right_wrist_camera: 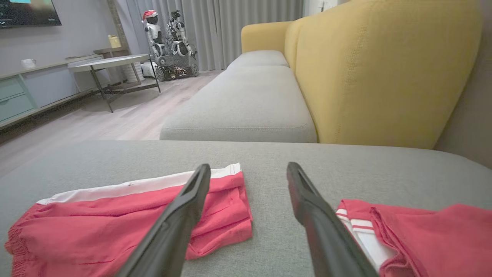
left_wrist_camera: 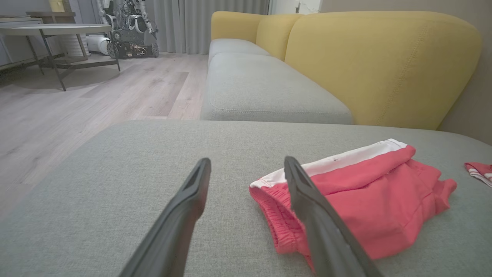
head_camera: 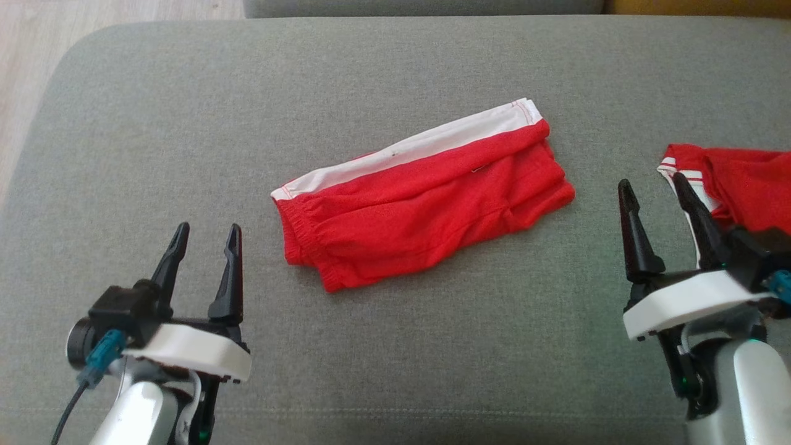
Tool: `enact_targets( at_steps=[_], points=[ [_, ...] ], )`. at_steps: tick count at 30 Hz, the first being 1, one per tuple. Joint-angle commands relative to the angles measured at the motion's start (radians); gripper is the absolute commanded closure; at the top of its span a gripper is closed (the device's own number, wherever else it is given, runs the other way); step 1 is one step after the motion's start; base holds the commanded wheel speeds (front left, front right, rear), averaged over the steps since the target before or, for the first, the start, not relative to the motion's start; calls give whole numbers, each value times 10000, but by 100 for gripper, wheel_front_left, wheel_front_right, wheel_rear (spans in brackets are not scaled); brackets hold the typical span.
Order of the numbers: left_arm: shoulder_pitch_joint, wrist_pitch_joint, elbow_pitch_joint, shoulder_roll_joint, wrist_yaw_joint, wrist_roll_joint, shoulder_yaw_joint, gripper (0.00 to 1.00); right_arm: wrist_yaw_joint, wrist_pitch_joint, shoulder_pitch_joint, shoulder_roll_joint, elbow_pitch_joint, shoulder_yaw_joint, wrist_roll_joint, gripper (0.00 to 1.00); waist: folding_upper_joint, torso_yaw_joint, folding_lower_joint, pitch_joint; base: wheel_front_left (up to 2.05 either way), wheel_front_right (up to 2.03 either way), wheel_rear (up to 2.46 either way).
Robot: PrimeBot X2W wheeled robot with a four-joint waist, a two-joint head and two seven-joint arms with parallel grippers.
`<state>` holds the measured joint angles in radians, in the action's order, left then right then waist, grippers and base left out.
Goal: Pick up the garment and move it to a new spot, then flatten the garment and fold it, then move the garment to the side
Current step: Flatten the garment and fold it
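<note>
**Item 1, garment** (head_camera: 426, 198): red shorts with a white band along the far edge. It is being presented folded into a slanted oblong near the middle of the grey cushion (head_camera: 395, 68). The elastic waist is being turned toward the robot's left. The piece is being supported flat by the cushion and is being touched by neither gripper.

**Item 2, left gripper** (head_camera: 208, 227): it is being held at the near left, apart from the garment's waist end. Its two dark fingers are being held spread wide, and nothing is being gripped between them. In the left wrist view this gripper (left_wrist_camera: 246, 161) is being pointed across the cushion, with the garment (left_wrist_camera: 365, 192) partly covered by its right-hand finger.

**Item 3, right gripper** (head_camera: 651, 180): it is being held at the near right, with its fingers likewise spread wide and nothing clasped. In the right wrist view it (right_wrist_camera: 248, 166) is being aimed at the bare strip of cushion between the garment (right_wrist_camera: 115, 223) and the second red garment (right_wrist_camera: 423, 231).

**Item 4, second red garment** (head_camera: 741, 185): red with white stripes. It is being supported, crumpled, at the cushion's right edge, just beside the right gripper. Whether the two are touching cannot be told.

**Item 5, surroundings**: a yellow sofa back (left_wrist_camera: 384, 65), a wooden floor (left_wrist_camera: 96, 96) and a table (left_wrist_camera: 57, 29) are being shown beyond the cushion.
</note>
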<state>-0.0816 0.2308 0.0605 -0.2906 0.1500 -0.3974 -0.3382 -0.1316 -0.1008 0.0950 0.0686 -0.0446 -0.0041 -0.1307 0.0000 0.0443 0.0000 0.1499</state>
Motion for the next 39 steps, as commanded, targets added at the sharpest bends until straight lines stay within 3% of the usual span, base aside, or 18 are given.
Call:
enact_targets(
  at_steps=[1,17,23,32,39],
  points=[
    [-206,-46,-421,-311,72,60,385,0,9,-93,129,-57,-522,150,76,0,0,0,0,-3,0,0,0],
    [-255,-141,-556,-376,143,-28,335,0,9,-333,91,-143,-687,76,102,0,0,44,0,103,0,0,0],
    [-490,-125,-621,-379,102,-44,305,0,9,-403,689,-146,-176,17,-1,0,0,100,0,429,0,0,0],
    [-1618,20,-276,-80,-352,7,-64,0,9,-283,3696,87,3348,211,-184,0,0,805,0,1509,0,0,0],
    [-2059,213,191,235,-586,26,-133,0,9,-171,4794,210,6424,-75,193,0,0,1232,0,1869,0,0,0]
  ],
)
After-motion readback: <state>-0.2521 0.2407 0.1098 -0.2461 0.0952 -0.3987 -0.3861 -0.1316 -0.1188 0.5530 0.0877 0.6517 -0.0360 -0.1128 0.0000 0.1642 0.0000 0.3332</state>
